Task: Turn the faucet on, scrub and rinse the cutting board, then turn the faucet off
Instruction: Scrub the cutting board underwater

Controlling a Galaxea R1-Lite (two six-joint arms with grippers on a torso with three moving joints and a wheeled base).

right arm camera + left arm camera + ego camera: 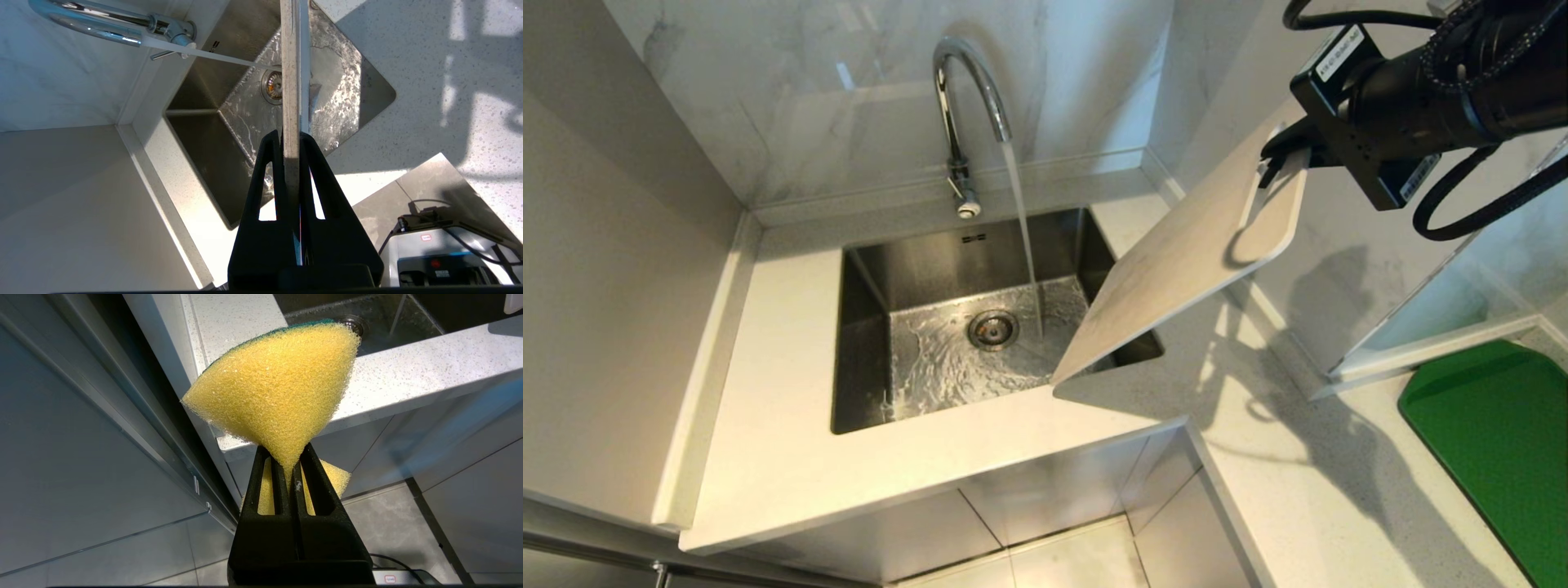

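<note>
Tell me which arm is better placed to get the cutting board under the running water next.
Right. Its tool is clamped on the cutting board, held tilted over the sink beside the faucet stream. The left tool pinches the sponge below the counter.

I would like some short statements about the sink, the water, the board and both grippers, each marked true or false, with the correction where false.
1. Water runs from the faucet into the sink. True.
2. The cutting board lies flat on the bottom of the sink. False: the right gripper holds it tilted in the air, its low end over the sink's right side.
3. The stream falls on the cutting board. False: it lands on the sink floor near the drain, beside the board.
4. The left gripper is shut on a yellow sponge. True.
5. The left gripper is scrubbing the board. False: it sits low, in front of the counter, away from the board.
</note>
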